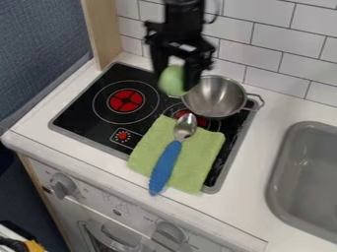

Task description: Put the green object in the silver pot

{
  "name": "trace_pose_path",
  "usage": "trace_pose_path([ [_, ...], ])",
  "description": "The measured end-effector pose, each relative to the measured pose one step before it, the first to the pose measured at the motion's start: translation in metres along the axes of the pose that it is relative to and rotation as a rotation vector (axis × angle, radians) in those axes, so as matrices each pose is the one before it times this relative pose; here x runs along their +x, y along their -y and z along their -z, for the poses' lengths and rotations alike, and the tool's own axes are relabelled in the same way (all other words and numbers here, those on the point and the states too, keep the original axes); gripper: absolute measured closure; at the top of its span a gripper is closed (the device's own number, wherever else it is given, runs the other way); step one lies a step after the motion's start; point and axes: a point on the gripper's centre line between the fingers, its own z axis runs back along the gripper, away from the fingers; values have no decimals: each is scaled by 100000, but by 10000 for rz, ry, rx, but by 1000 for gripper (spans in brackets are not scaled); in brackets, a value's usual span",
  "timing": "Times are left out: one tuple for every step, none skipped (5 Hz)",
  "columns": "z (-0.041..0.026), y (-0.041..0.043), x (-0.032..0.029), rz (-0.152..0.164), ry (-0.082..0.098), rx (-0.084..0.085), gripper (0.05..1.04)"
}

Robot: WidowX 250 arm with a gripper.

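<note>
The black gripper (176, 78) hangs over the back part of the stove, shut on a rounded green object (173, 80) held between its fingers. Just right of the gripper, the silver pot (217, 97) stands on the back right of the stove, its open top facing up and a wire handle at its right side. The green object is at the pot's left, outside the bowl as seen from here; its height above the stove is hard to judge.
A green cloth (201, 157) lies on the stove's front right, with a blue-handled spoon (166, 162) across it. The grey sink (276, 186) is at the right. Behind the stove rises a tiled wall (266, 42), and a wooden post (104, 34) stands at the back left.
</note>
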Motion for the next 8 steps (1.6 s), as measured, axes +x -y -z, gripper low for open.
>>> trace_pose_path([
  [830,1305,2187,119,-123,88,333],
  [1316,330,1214,54,-356,165,333],
  [955,125,1149,36,-245,85,333],
  [462,601,870,194,-78,4,333],
  [347,191,158,89,-54,-78,290],
  [0,180,131,7,13,-160,82],
  [-1,129,-134,23,-85,-82,78],
  [-999,-587,-882,-295,208,-33,83],
])
